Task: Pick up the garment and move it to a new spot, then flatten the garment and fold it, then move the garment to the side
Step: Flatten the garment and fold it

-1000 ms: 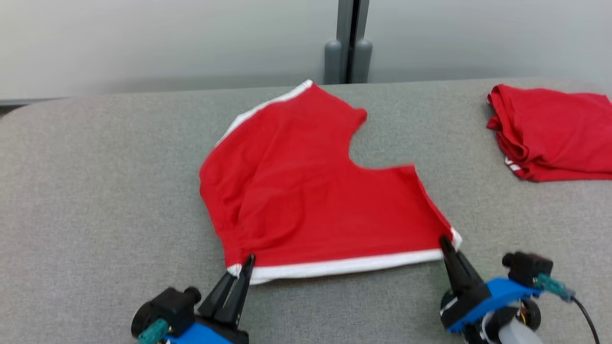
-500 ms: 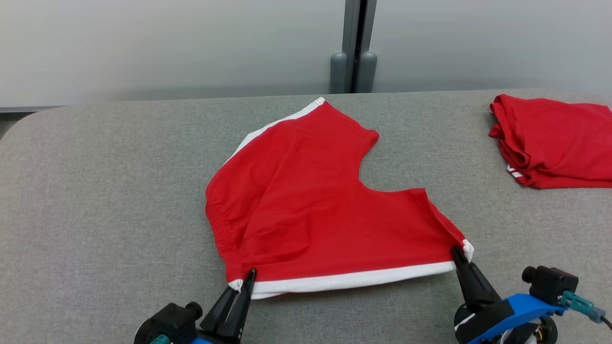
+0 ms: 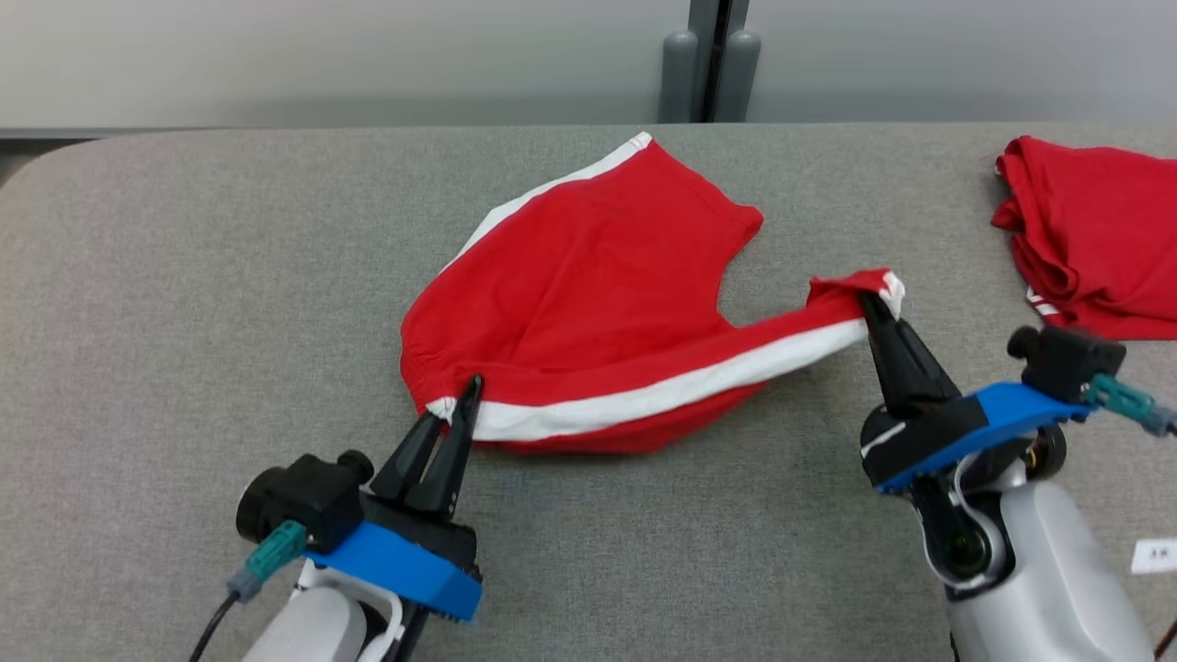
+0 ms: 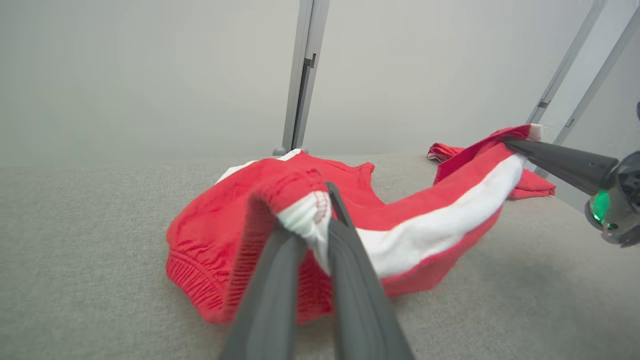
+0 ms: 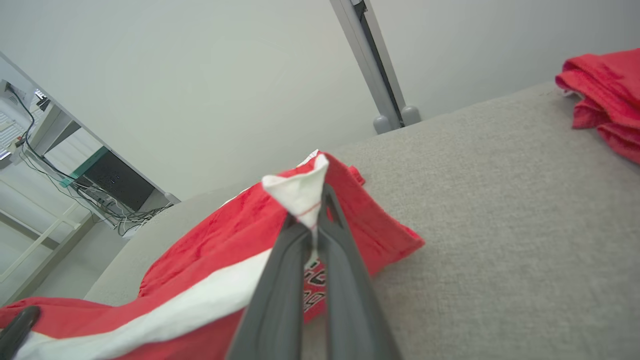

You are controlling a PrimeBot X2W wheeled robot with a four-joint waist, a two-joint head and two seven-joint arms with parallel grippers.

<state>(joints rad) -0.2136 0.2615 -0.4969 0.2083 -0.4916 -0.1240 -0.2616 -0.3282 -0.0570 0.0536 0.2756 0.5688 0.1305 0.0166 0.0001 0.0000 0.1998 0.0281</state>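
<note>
The garment [image 3: 588,285] is a pair of red shorts with a white side stripe, lying mid-table on grey cloth. Its near edge is lifted off the table and stretched between both grippers. My left gripper [image 3: 467,393] is shut on the waistband corner [image 4: 307,220] at the garment's near left. My right gripper [image 3: 869,308] is shut on the white hem corner [image 5: 300,195] at the right. The white stripe [image 4: 440,225] runs taut between the two. The far part of the garment still rests on the table.
A second red garment [image 3: 1094,234] lies folded at the table's far right, also seen as red cloth [image 5: 605,95] in the right wrist view. The grey table [image 3: 184,303] ends at a pale wall with a grey post [image 3: 713,60]. A white label [image 3: 1154,554] lies near the right arm.
Both grippers have lifted the near edge and carried it away from me over the garment, the right corner farther and higher. The head camera has also shifted.
</note>
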